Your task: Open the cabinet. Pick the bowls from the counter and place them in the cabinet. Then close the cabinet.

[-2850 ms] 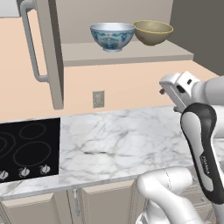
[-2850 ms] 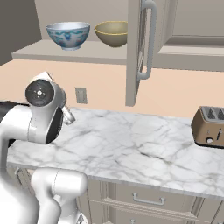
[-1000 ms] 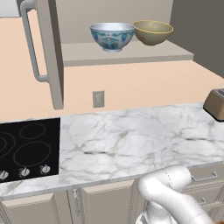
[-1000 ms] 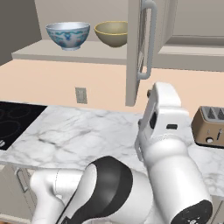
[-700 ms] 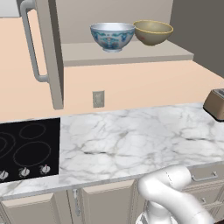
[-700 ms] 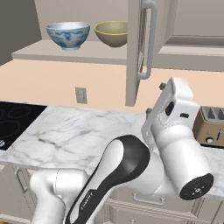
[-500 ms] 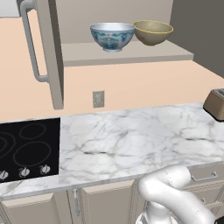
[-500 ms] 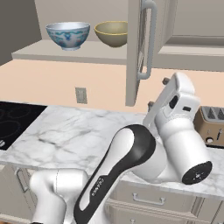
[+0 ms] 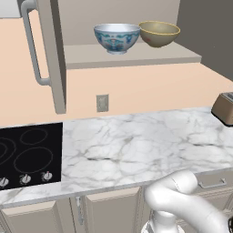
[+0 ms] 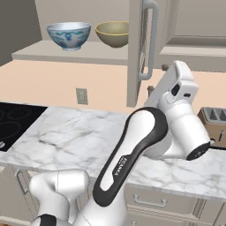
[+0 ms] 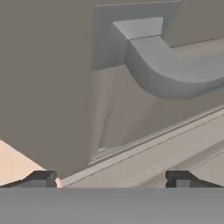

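Observation:
The taupe-grey cabinet [image 9: 132, 55] stands with both doors swung open. On its bottom shelf sit the white bowl with the blue-green pattern [image 9: 117, 38] [image 10: 68, 35] and, to its right, the yellowish-tan bowl [image 9: 159, 33] [image 10: 112, 33]. My gripper [image 10: 157, 78] is open, right by the lower end of the right door [image 10: 134, 53], just under its silver bar handle [image 10: 152, 44]. In the hand view the door panel and the handle's bent end [image 11: 170, 70] loom close above my open gripper [image 11: 111, 179], with nothing between the fingertips [image 11: 41, 177].
The marble counter [image 9: 136, 145] runs below, with a black cooktop [image 9: 27, 154] at its left and a toaster [image 10: 214, 121] at its right. The left door [image 9: 50, 54] with its handle juts out toward me. A wall outlet [image 9: 102, 103] sits under the shelf.
The arm has swung from the left of the counter to the right, and the hand has risen to the right door's handle. Both bowls stay put on the shelf.

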Available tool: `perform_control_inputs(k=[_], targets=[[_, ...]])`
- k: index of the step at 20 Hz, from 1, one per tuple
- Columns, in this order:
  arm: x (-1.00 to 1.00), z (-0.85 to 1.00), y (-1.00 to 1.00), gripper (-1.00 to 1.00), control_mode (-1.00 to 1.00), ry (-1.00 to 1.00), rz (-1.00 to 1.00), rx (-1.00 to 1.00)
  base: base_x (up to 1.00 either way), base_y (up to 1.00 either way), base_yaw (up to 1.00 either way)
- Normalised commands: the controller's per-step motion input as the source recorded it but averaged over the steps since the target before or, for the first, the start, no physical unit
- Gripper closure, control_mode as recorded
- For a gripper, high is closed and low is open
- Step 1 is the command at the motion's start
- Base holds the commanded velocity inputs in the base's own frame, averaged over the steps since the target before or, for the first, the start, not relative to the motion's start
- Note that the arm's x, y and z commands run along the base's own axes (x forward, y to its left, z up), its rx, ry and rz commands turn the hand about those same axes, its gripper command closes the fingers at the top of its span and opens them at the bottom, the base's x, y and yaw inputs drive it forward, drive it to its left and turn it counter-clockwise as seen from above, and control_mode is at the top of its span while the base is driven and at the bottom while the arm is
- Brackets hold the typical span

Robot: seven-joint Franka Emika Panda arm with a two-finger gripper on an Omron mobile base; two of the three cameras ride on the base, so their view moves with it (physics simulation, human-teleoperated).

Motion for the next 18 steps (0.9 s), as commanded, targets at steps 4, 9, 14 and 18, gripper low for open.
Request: perform_control_inputs(k=[4, 9, 14, 18], targets=[[0.04, 0.23, 0.62, -1.00, -1.00, -0.05, 0.21, 0.00, 0.00, 0.00, 0.00], [-0.29, 0.17, 1.00, -1.00, -1.00, -0.07, 0.24, -0.08, 0.00, 0.00, 0.00], [-0.30, 0.01, 1.00, -1.00, -1.00, -0.17, 0.19, -0.17, 0.00, 0.00, 0.00], [0.61, 0.00, 1.00, -1.00, -1.00, 0.04, 0.01, -0.07, 0.00, 0.00, 0.00]])
